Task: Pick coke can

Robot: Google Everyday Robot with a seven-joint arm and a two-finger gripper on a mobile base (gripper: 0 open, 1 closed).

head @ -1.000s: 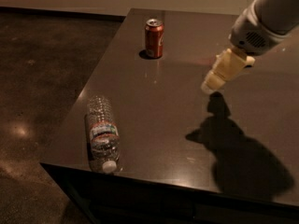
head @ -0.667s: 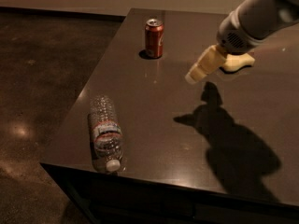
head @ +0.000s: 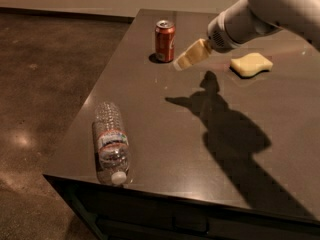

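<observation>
Coke can, small red aluminium cylinder with silver top: upright near the far left edge of the dark counter.
Judged light, thin-walled and smooth: grip mid-body across the diameter, with moderate force to avoid denting. The cream-coloured claw hangs just right of the can; it is fully open. One second earlier it was well apart from the can; a yellow sponge is now uncovered.

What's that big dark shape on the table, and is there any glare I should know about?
Camera view: the dark shape is the arm's shadow on the table, spreading toward the near right edge from below the gripper, which hovers just right of the coke can; camera view also shows a soft glare patch on the floor at left.
</observation>
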